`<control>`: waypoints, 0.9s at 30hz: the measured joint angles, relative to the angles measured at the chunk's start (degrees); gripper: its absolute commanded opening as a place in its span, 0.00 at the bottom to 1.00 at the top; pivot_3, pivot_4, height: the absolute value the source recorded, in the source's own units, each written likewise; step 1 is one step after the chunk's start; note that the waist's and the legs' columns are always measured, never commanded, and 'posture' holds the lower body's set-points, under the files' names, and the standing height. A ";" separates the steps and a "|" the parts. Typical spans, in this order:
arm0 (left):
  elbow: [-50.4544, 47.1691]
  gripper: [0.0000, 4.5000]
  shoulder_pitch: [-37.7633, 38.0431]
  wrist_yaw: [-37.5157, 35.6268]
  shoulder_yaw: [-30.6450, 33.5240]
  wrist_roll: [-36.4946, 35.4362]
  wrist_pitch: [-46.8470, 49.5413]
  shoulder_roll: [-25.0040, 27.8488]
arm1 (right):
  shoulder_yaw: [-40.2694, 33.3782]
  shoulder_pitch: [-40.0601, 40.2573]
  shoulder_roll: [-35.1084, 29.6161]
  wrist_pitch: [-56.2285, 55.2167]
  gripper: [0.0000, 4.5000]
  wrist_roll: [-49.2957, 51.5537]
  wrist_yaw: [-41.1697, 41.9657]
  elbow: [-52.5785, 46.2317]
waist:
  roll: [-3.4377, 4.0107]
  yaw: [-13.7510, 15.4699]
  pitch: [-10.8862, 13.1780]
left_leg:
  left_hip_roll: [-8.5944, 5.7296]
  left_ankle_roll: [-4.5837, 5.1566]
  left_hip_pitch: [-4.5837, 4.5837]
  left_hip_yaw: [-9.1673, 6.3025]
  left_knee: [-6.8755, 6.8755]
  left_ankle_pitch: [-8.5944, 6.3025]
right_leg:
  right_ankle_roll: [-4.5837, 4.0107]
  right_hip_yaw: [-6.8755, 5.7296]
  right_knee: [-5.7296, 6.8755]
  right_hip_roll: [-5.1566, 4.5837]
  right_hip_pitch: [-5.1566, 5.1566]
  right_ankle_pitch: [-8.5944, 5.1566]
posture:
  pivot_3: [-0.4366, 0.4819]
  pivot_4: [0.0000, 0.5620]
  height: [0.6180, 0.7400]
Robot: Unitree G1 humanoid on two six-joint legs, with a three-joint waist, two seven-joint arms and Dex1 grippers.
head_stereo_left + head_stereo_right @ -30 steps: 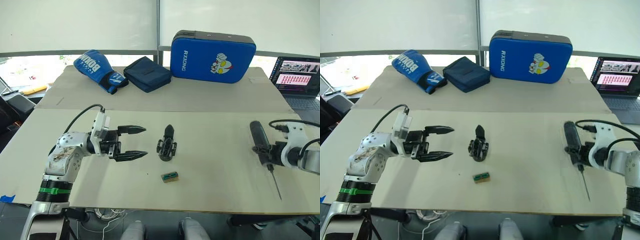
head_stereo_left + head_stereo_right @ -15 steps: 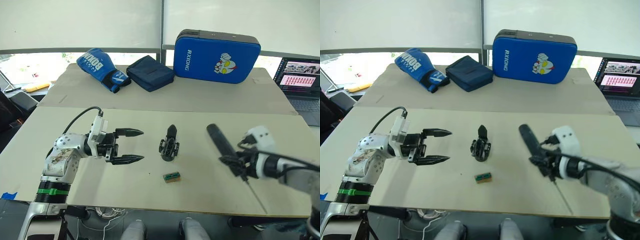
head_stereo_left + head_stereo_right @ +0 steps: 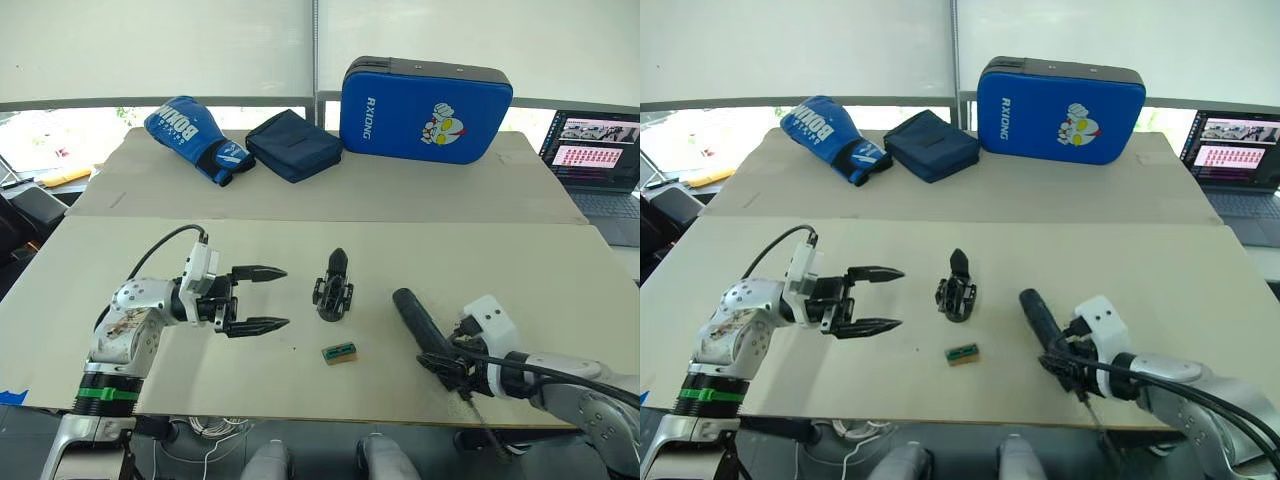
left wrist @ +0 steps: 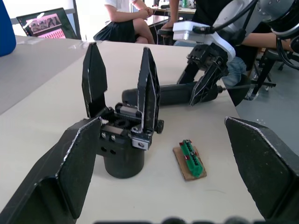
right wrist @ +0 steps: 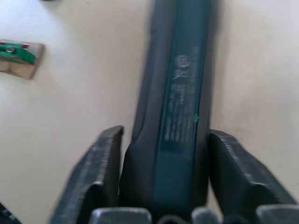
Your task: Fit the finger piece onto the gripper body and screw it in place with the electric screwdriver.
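Swung inward across the counter (image 3: 560,270), the right hand (image 3: 462,362) has now set down the electric screwdriver (image 3: 418,322) near the gripper body (image 3: 333,288).
Its fingers are letting go of the stiff, smooth barrel near its bit end; the left hand (image 3: 262,299) waits spread wide beside the upright body.

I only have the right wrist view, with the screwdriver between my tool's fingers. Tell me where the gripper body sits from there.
Observer: The gripper body stands upright mid-table, to the robot's left of the electric screwdriver lying on the table between the right tool's opening fingers.
Operator: Report the left tool.
Observer: The left tool is open, just left of the body, fingers pointing at it, not touching.
Operator: Give me the bit's direction.
Observer: The bit points toward the table's front edge, away from the body.
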 measured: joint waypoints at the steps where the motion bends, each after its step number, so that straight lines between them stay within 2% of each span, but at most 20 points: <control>1: -0.04 1.00 0.13 0.00 -0.01 0.02 0.01 0.03 | -0.01 -0.54 -0.64 0.23 0.99 0.04 0.42 0.47 | 0.00 0.09 0.00 | -0.01 0.00 0.00 0.00 0.00 0.00 | 0.00 0.00 0.00 -0.01 0.00 0.00 | 0.48 0.27 1.00; 8: -0.37 1.00 -0.17 -0.43 -0.42 0.47 -0.05 0.64 | -1.26 -11.41 -6.60 15.60 0.99 8.77 2.42 1.01 | 0.00 0.22 0.00 | 0.00 0.00 -0.01 0.00 0.01 0.00 | -0.06 -0.01 0.00 0.00 -0.01 0.03 | 0.48 0.27 1.00; 10: 0.52 1.00 -0.64 -0.60 -0.59 1.19 -0.20 0.84 | 1.16 -13.47 -12.66 17.42 0.99 12.56 1.32 2.06 | -0.02 0.40 0.00 | -0.01 0.00 -0.03 0.01 0.01 0.00 | -0.06 -0.03 -0.05 -0.02 0.02 0.03 | 0.48 0.27 1.00; 12: 0.64 1.00 -0.66 -0.59 -0.63 1.31 -0.23 0.82 | 2.37 -14.84 -14.43 17.48 0.99 15.13 -0.09 3.36 | -0.07 0.42 -0.01 | -0.01 0.00 -0.04 0.01 0.01 0.00 | -0.06 -0.03 -0.07 -0.02 0.02 0.04 | 0.48 0.27 1.00; 17: -0.84 1.00 -0.04 -0.74 -1.41 1.33 -1.26 0.42 | 10.64 -21.82 -23.36 17.59 0.99 25.53 -6.02 10.23 | -0.08 0.31 -0.01 | 0.01 0.00 -0.08 0.03 0.02 0.00 | -0.06 -0.01 -0.08 -0.03 -0.04 0.06 | 0.48 0.27 1.00; 27: -5.77 1.00 3.83 0.11 -2.60 1.31 -0.84 0.64 | 24.32 -31.71 -24.94 17.59 0.99 35.81 -15.71 17.80 | -0.08 0.27 -0.01 | 0.03 0.00 -0.12 0.04 0.02 0.00 | -0.08 0.00 -0.11 -0.02 -0.08 0.08 | 0.48 0.27 1.00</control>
